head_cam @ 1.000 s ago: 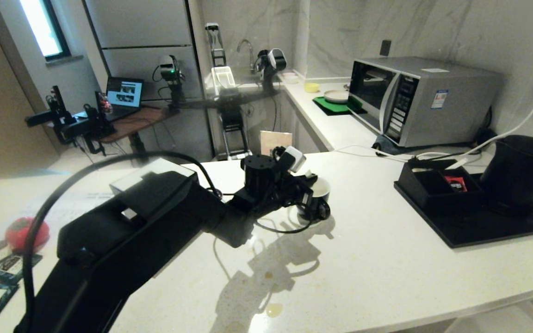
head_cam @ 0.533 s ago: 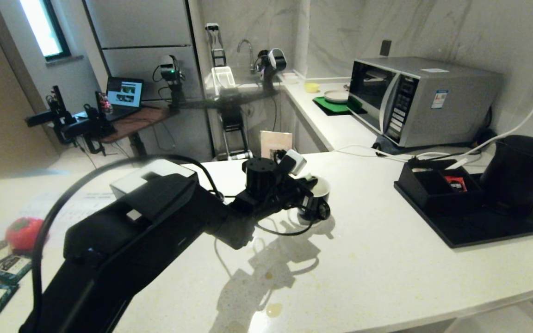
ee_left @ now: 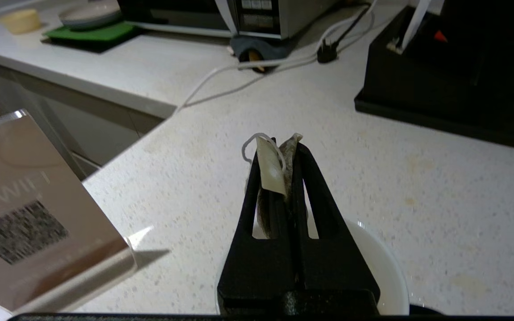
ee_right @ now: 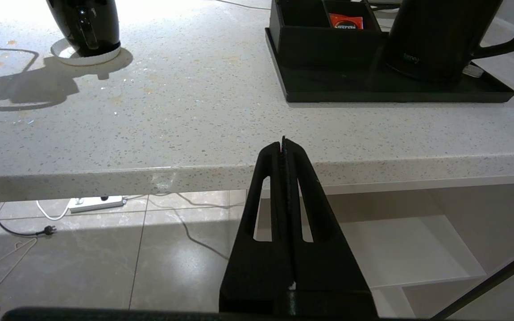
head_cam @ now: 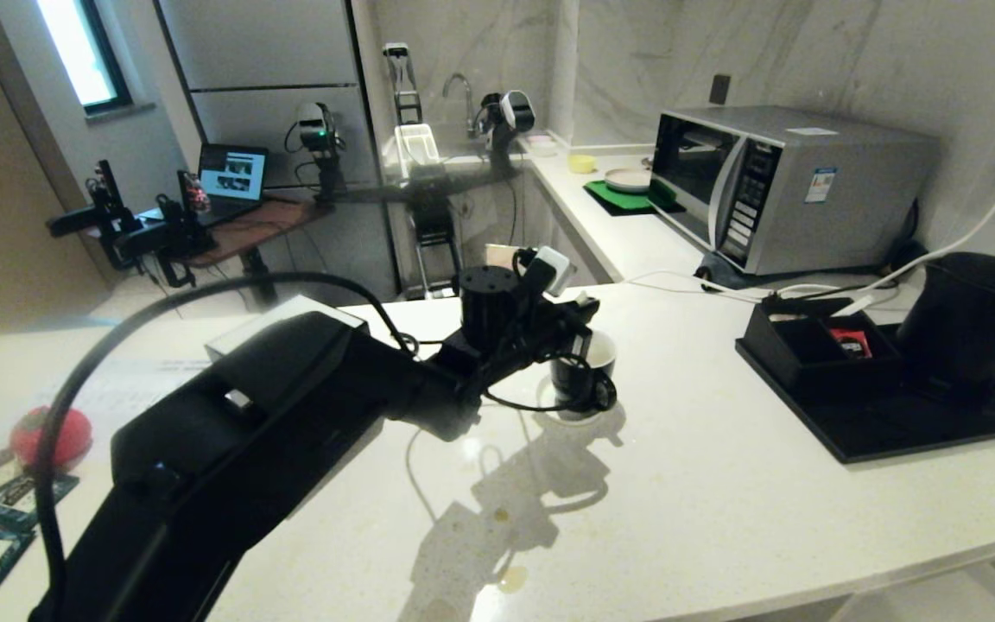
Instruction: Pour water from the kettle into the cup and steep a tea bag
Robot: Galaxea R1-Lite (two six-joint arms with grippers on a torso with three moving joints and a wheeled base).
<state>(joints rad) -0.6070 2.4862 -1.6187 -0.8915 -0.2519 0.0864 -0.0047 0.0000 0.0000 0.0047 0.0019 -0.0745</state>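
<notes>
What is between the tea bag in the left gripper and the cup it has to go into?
Nothing visible. The left gripper is shut on the tea bag and hangs right over the cup, whose white inside shows open just under the fingers. The kettle stands well off to the right on its tray.

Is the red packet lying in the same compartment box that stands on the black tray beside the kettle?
Yes, the red packet lies in a compartment of the black box on the tray, next to the kettle.
</notes>
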